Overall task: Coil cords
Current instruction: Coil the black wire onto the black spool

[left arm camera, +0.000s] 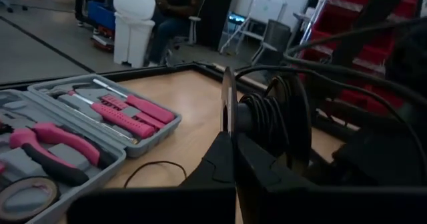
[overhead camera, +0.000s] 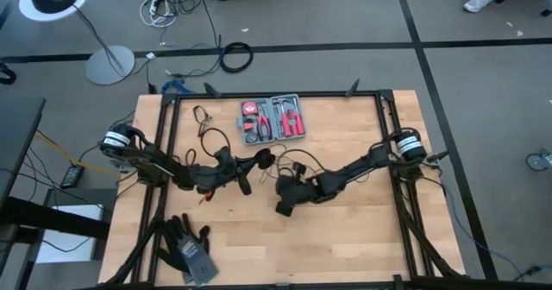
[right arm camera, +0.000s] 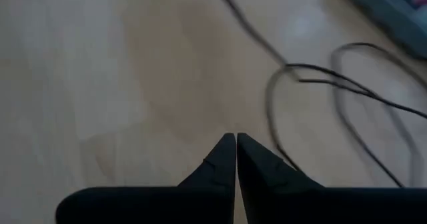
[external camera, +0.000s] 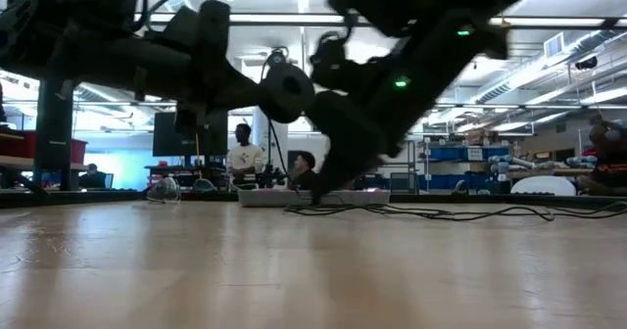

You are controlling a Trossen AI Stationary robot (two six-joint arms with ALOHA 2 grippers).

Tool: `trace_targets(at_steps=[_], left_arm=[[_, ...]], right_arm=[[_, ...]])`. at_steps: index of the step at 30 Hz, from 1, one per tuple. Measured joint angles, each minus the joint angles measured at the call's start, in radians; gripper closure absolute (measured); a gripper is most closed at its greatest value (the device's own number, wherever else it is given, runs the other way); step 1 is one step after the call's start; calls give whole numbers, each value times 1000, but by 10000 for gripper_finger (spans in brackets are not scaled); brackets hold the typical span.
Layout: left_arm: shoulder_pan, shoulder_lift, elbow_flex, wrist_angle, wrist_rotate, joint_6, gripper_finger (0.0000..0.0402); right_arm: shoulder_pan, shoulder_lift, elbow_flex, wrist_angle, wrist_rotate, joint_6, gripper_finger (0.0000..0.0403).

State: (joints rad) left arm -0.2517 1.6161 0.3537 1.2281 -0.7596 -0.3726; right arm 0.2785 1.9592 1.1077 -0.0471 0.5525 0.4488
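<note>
Pale wooden tabletop (overhead camera: 345, 238) carries the limp, thin black cord (right arm camera: 320, 77); left gripper (left arm camera: 231, 141) pinches its spool by the rim, right gripper (right arm camera: 235, 144) closed, empty.

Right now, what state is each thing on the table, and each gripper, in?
left gripper: shut on the disc's edge.
right gripper: shut, holding nothing.
disc: held up, edge-on.
wire: partly wound beside the disc, rest lying loose.
tool kit: open, tools seated.
gloves: lying flat, untouched.

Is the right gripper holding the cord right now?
No. In the right wrist view the right gripper is shut on nothing over bare table; the cord lies beyond it.
</note>
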Motion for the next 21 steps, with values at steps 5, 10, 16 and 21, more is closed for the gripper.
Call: trace_targets(at_steps=[5, 10, 16, 21], left_arm=[[-9, 0, -27, 42, -10, 1, 401], [-11, 0, -27, 81, -10, 54, 401], [-11, 0, -26, 138, -7, 107, 401], [-11, 0, -27, 141, -6, 110, 401]], right_arm=[[43, -90, -169, 146, 70, 75, 394], [55, -111, -381, 657, 64, 42, 399], [10, -47, -482, 1090, 38, -64, 395], [-26, -47, -426, 1078, -65, -280, 370]])
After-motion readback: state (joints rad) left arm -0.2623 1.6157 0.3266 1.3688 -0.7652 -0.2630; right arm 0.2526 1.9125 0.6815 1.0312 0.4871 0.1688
